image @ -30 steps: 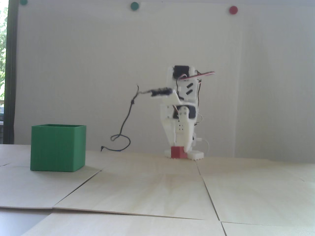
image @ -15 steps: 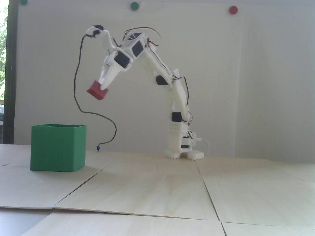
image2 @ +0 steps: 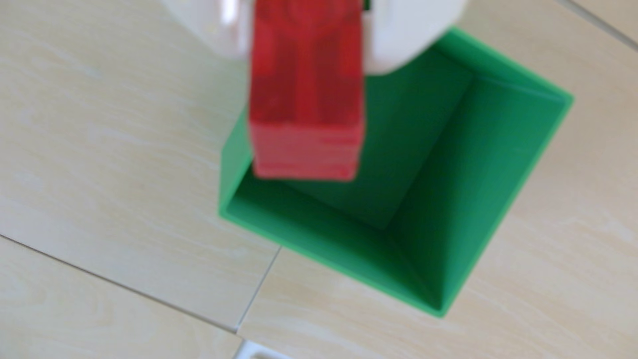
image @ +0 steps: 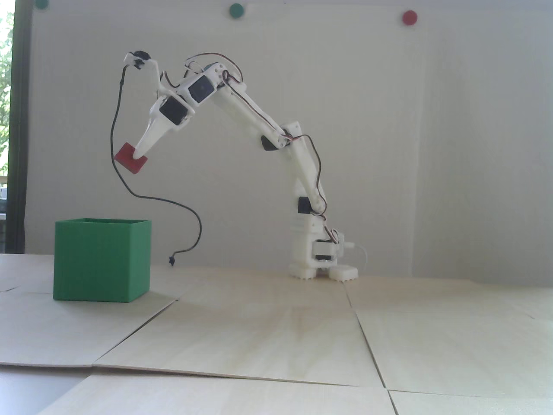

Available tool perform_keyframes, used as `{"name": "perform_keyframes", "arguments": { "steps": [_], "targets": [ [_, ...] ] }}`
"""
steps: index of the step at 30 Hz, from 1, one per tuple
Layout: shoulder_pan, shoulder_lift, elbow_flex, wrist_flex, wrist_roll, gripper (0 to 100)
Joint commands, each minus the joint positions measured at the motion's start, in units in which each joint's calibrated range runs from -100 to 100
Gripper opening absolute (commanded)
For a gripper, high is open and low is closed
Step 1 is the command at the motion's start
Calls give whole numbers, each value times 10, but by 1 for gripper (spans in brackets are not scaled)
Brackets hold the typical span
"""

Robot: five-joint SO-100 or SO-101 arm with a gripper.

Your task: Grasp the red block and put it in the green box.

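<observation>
My white gripper (image: pixel 139 152) is shut on the red block (image: pixel 129 159) and holds it tilted in the air, above and a little right of the green box (image: pixel 101 259) in the fixed view. The box stands open-topped on the wooden table at the left. In the wrist view the red block (image2: pixel 305 96) is pinched between my two white fingers (image2: pixel 404 38) at the top of the frame. It hangs over the near left corner of the green box (image2: pixel 518 193), whose inside looks empty.
A loose black cable (image: pixel 142 196) hangs from the wrist camera down behind the box. The arm's base (image: pixel 322 270) stands at the table's back, to the right of the box. Seams run between the pale wooden boards (image: pixel 276 337).
One second ago the gripper was down at the block on the table by the base. It has since lifted the block and swung left toward the box, moving further left in the last half second.
</observation>
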Motion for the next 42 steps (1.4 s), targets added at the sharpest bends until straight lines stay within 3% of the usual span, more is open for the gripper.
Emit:
{"name": "perform_keyframes", "arguments": {
  "steps": [1, 6, 12, 26, 28, 32, 34, 37, 40, 42],
  "targets": [
    [-15, -33, -53, -3, 3, 2],
    [-40, -25, -51, -18, 2, 2],
    [-54, 1, -52, -124, -39, 2],
    [-42, 27, -52, -135, -35, 3],
    [-43, 27, -52, -134, -35, 8],
    [-40, 27, -52, -133, -38, 26],
    [-38, 27, -52, -133, -37, 30],
    [-38, 27, -52, -131, -37, 24],
    [-46, 20, -51, -131, -39, 5],
    [-60, 17, -53, -131, -39, 1]
  ]
}}
